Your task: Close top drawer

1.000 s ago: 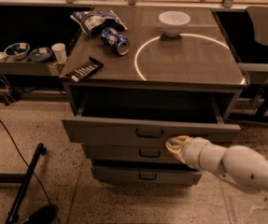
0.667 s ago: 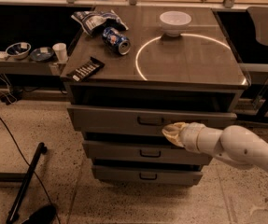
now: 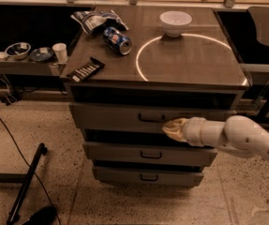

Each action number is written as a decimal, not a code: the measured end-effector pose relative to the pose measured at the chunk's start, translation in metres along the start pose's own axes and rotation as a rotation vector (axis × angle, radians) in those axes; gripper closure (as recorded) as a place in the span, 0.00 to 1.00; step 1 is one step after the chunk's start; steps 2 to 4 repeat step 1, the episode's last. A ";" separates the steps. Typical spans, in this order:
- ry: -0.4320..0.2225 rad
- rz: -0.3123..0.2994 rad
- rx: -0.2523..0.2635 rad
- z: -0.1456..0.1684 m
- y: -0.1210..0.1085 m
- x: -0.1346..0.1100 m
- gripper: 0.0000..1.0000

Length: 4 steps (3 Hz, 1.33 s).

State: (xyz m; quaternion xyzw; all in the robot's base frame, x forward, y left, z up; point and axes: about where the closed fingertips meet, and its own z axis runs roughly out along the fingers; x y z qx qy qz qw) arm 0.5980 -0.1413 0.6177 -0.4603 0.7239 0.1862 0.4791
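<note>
The top drawer is a wide grey panel with a small dark loop handle at its centre, the topmost of three. It stands only slightly out from the cabinet, with a dark gap above it. My gripper comes in from the right on a white arm and presses against the drawer front just right of and below the handle.
On the cabinet top lie a white bowl, a blue can, a crumpled bag, and a dark bar. Two more grey drawers sit below. A side shelf with bowls and a cup stands left. Cables and a black stand lie on the floor.
The top drawer has slid in, from well pulled out to nearly flush. My gripper has moved forward with it, staying against its front.
</note>
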 end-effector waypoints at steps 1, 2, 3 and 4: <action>0.055 -0.049 -0.064 -0.067 0.035 0.037 1.00; 0.055 -0.049 -0.064 -0.067 0.035 0.037 1.00; 0.055 -0.049 -0.064 -0.067 0.035 0.037 1.00; 0.055 -0.049 -0.064 -0.067 0.035 0.037 1.00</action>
